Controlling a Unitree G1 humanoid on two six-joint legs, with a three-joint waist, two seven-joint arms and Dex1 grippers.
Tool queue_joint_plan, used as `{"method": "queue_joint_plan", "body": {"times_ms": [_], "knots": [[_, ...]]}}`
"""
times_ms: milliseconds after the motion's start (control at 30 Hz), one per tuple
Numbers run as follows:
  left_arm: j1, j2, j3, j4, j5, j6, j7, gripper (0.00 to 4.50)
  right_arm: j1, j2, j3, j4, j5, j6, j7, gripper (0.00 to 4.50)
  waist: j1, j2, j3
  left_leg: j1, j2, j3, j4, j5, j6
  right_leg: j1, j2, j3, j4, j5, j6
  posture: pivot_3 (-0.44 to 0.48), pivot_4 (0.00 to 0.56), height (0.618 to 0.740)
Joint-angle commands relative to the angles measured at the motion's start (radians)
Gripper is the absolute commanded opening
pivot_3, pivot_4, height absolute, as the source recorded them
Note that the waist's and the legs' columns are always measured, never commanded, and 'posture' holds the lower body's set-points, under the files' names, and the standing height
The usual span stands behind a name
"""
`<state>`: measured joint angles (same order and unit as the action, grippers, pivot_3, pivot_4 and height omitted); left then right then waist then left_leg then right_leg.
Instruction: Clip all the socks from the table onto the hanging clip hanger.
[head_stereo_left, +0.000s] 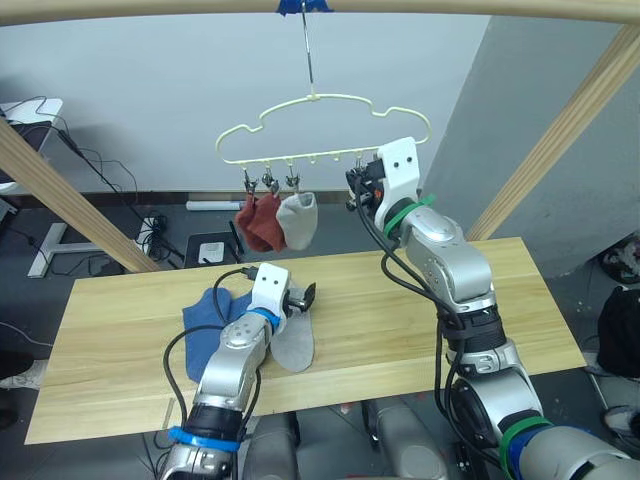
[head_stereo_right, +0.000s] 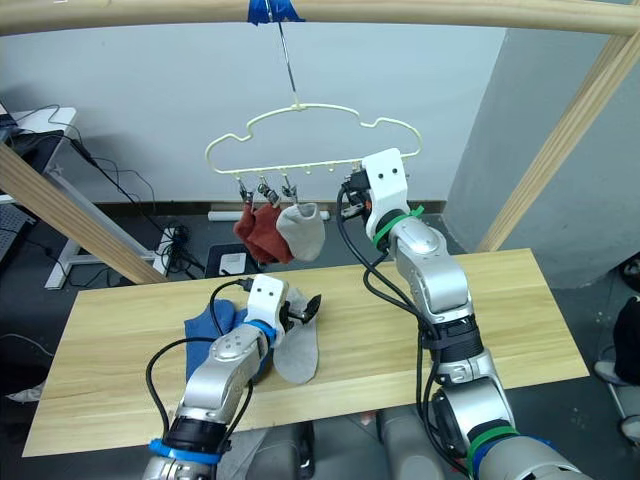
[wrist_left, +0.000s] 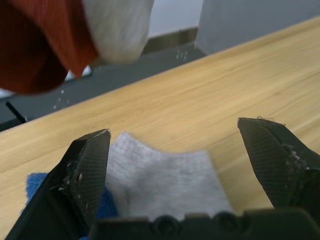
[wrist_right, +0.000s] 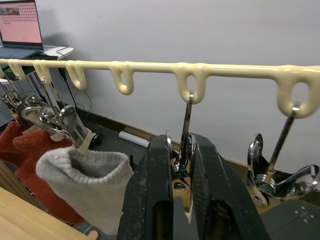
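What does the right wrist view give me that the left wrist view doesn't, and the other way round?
Right wrist view: the clip hanger's yellow bar with its loops, and the right gripper with jaws shut on a metal clip; another bare clip hangs beside it.

Left wrist view: the left gripper with jaws open just above the grey sock lying on the table, with a blue sock at its edge.

Both: the hung grey sock and the hung red socks.

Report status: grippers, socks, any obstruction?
Right gripper pinching a free clip. Left gripper open over grey sock on table. Nothing in the way.
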<state>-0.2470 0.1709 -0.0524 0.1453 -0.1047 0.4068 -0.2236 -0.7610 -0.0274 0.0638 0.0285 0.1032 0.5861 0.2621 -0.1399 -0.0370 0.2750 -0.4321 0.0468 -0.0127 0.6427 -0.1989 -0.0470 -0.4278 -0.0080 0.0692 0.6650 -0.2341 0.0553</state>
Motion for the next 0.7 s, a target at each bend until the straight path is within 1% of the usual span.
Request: {"method": "queue_joint_plan", "body": {"times_ms": [33,167,233,400,500,700], "knots": [[-0.03,0.006,-0.012,0.049,0.018,0.023,-0.014,4.5,-0.004,0.003,0.004,-0.056,0.018,0.002,0.004,0.16,0.0,0.0,0.0,0.0,0.0,0.0,0.0,0.0,0.0,0.0,0.0,0.0,0.0,0.0,0.0,-0.19,0.274,0.74],[-0.051,0.016,-0.029,0.085,0.033,0.059,-0.035,4.5,-0.005,0.002,-0.001,-0.062,0.018,0.007,0.001,0.16,0.0,0.0,0.0,0.0,0.0,0.0,0.0,0.0,0.0,0.0,0.0,0.0,0.0,0.0,0.001,-0.194,0.273,0.74],[-0.054,0.023,-0.031,0.088,0.042,0.066,-0.036,4.11,-0.006,0.002,-0.005,-0.062,0.018,0.009,-0.001,0.16,0.0,0.0,0.0,0.0,0.0,0.0,0.0,0.0,0.0,0.0,0.0,0.0,0.0,0.0,0.001,-0.194,0.273,0.74],[-0.043,0.046,-0.035,0.077,0.055,0.084,-0.05,2.83,-0.007,0.009,-0.014,-0.06,0.024,0.007,-0.009,0.16,0.0,0.0,0.0,0.0,0.0,0.0,0.0,0.0,0.0,0.0,0.0,0.0,0.0,-0.001,0.001,-0.189,0.265,0.74],[-0.035,0.052,-0.029,0.065,0.055,0.089,-0.054,2.16,-0.011,0.014,-0.017,-0.055,0.027,0.003,-0.012,0.16,0.0,0.0,0.0,0.0,0.0,0.0,0.0,0.0,0.0,0.0,0.0,0.0,0.0,-0.001,0.001,-0.189,0.265,0.74],[-0.022,0.053,-0.013,0.032,0.044,0.062,-0.061,0.42,-0.015,0.016,-0.019,-0.05,0.032,-0.003,-0.016,0.16,0.0,0.0,0.0,0.0,0.0,0.0,0.0,0.0,0.0,0.0,0.0,0.0,0.0,-0.001,0.001,-0.182,0.26,0.74]]}}
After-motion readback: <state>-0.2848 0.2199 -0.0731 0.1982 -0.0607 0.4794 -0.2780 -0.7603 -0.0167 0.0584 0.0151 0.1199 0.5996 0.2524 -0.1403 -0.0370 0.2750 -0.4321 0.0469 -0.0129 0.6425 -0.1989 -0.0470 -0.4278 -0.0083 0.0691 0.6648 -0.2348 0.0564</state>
